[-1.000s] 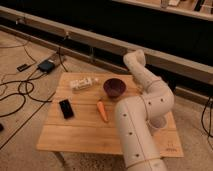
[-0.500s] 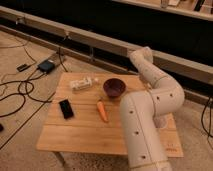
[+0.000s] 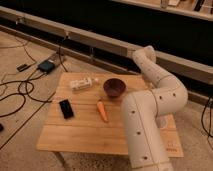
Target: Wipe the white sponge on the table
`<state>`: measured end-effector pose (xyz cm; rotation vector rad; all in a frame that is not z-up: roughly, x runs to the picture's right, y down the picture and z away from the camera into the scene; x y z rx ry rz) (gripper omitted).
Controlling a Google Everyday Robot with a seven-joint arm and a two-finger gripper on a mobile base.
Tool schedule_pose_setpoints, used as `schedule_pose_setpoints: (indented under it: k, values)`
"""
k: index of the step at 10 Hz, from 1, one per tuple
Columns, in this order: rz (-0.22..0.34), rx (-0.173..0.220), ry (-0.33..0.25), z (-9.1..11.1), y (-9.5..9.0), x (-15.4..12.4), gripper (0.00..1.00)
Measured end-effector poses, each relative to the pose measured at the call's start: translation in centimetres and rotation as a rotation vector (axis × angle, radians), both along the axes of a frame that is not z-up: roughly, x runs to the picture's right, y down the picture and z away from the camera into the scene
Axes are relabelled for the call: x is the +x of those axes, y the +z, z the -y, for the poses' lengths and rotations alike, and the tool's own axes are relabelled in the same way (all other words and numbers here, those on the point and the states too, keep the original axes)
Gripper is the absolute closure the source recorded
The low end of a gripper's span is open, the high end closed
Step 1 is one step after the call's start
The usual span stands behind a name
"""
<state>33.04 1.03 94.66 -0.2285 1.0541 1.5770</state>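
A white bottle (image 3: 83, 83) lies on the far left part of the light wooden table (image 3: 85, 132), left of a dark bowl (image 3: 114, 87). My white arm (image 3: 150, 115) rises from the bottom right, bends at the right and reaches back over the table's far right corner, ending at a rounded joint (image 3: 141, 55). My gripper is hidden behind the arm, somewhere near the table's far right edge, well right of the bottle.
An orange carrot (image 3: 102, 110) lies mid-table in front of the bowl. A flat black rectangle (image 3: 66, 108) lies at the left. Cables (image 3: 20, 92) and a small box (image 3: 46, 65) are on the floor at the left. A long rail (image 3: 90, 42) runs behind the table.
My arm has swung a little to the right and away from the bowl. The bottle, bowl, carrot and black rectangle have not moved.
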Motion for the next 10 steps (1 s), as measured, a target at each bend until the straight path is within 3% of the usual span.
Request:
schedule_pose_setpoints:
  k: [6, 10]
  values:
    - [-0.022, 0.0, 0.033, -1.1, 1.2, 1.0, 1.0]
    - [0.001, -0.012, 0.038, -2.1, 2.4, 0.0, 1.0]
